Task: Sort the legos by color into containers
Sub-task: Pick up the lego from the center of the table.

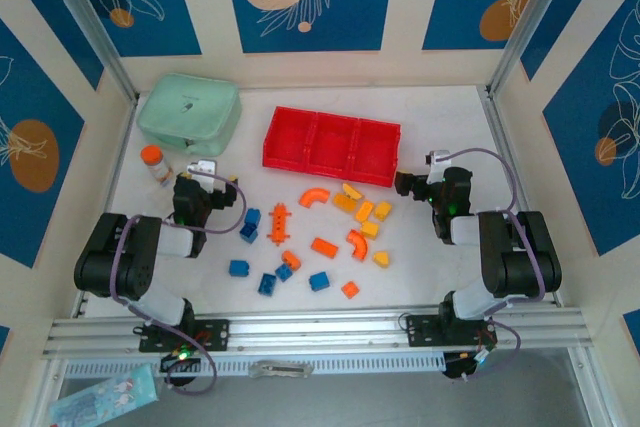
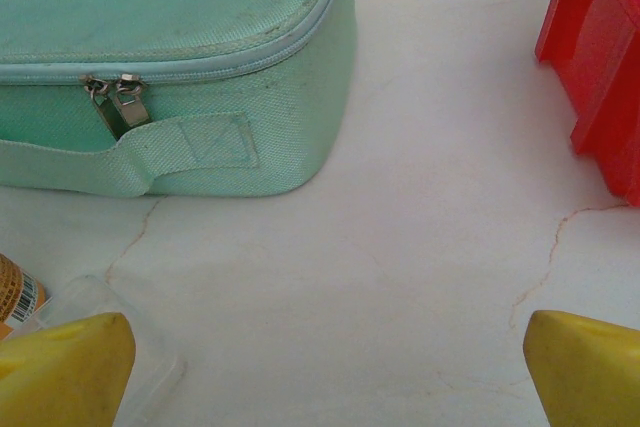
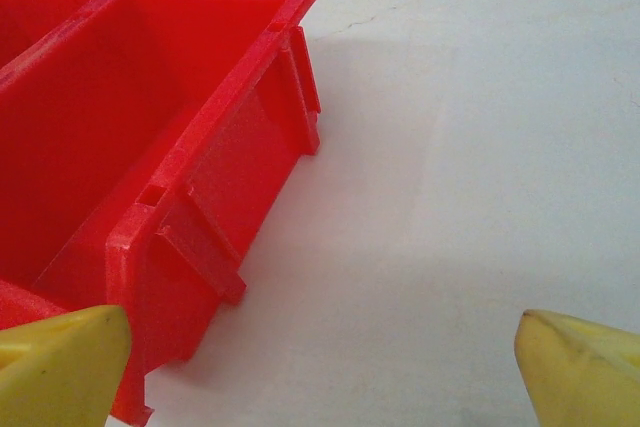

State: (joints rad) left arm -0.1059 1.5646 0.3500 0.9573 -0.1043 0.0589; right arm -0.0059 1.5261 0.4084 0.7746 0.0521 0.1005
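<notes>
The legos lie loose on the white table in front of the red tray [image 1: 330, 145]: blue pieces [image 1: 250, 222] to the left, orange blocks and arches [image 1: 324, 246] in the middle, yellow ones [image 1: 365, 211] to the right. All three tray compartments look bare. My left gripper [image 1: 205, 175] hovers left of the pile, open [image 2: 325, 377], with bare table between its yellow fingertips [image 2: 65, 372]. At the tray's near right corner [image 3: 150, 117] my right gripper [image 1: 415, 179] also stands open [image 3: 320, 367], holding nothing.
A mint-green zipped box [image 1: 188, 112] sits at the back left, close ahead in the left wrist view [image 2: 170, 67]. An orange-capped small bottle [image 1: 154, 164] stands by the left gripper. Walls enclose the table on three sides; the tray's right end is near.
</notes>
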